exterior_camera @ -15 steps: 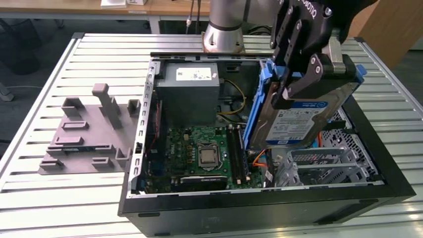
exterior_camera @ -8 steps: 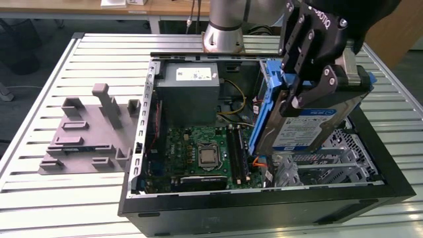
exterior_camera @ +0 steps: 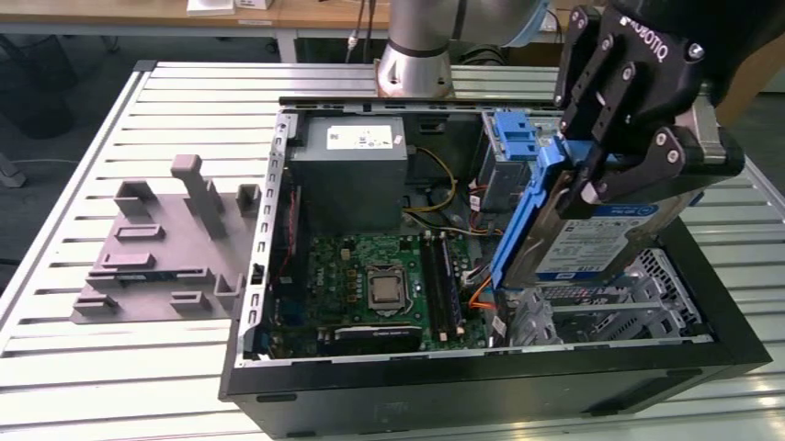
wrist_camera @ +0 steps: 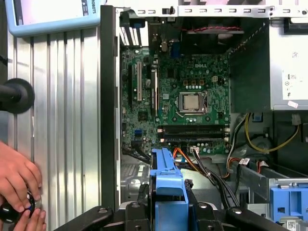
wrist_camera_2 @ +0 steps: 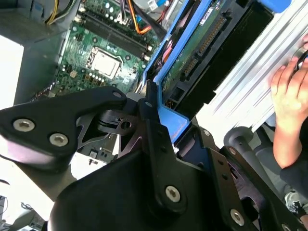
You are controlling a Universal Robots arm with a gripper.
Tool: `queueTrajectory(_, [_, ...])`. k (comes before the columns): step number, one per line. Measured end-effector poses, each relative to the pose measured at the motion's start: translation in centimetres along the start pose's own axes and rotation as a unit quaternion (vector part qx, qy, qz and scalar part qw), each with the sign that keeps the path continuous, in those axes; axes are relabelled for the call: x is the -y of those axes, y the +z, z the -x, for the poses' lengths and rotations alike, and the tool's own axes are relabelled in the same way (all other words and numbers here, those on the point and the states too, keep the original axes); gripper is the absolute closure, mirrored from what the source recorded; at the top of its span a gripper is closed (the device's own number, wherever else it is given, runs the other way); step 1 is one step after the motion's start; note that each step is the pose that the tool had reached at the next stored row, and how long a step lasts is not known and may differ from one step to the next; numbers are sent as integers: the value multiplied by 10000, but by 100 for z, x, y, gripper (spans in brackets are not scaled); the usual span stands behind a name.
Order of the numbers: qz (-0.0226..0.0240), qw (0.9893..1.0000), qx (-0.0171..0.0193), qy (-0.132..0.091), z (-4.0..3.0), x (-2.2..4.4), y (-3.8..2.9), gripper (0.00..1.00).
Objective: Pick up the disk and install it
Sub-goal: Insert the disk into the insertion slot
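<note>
The open computer case [exterior_camera: 491,372] lies on its side. Above its drive end the disk [exterior_camera: 601,234] is held by the gripper [exterior_camera: 593,170]. The fingers [exterior_camera: 620,161] are pinched on the disk's upper edge, across its thickness. It hangs steeply tilted below them, blue rail frame toward the exterior view's left.

Directly under the fingers the metal drive cage [exterior_camera: 631,303] is seen, with the disk's lower end at its mouth. Whether anything touches there cannot be told. The step in hand is judged to be the seating of the disk in that cage. For this to be done well, the blue rails would have to be lined up with the cage's guides and the tilt taken out gradually, since a skewed entry is likely to jam. The cables [wrist_camera: 210,175] just off the fingers, toward the motherboard [exterior_camera: 381,276], should be kept from being trapped. The grip looks narrow for a smooth, heavy drive, so slipping is a risk if force is applied.

Now the surroundings: the case is carried on a slatted aluminium table [exterior_camera: 184,101]. Well away from the fingers, to the exterior view's left, a grey fixture plate [exterior_camera: 160,248] is laid on the slats. In the first wrist view a person's hand [wrist_camera: 17,175] is seen on the table outside the case wall.
</note>
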State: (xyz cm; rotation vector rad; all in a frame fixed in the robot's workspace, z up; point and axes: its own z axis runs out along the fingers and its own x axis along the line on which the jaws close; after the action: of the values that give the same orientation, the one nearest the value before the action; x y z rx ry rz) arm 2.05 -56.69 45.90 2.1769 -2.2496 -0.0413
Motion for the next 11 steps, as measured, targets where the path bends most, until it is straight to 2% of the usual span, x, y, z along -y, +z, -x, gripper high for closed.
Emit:
queueTrajectory(6, [0,10000,1,0,-2,19,3,64])
queueTrajectory(11, [0,10000,0,0,-53,44,13,64])
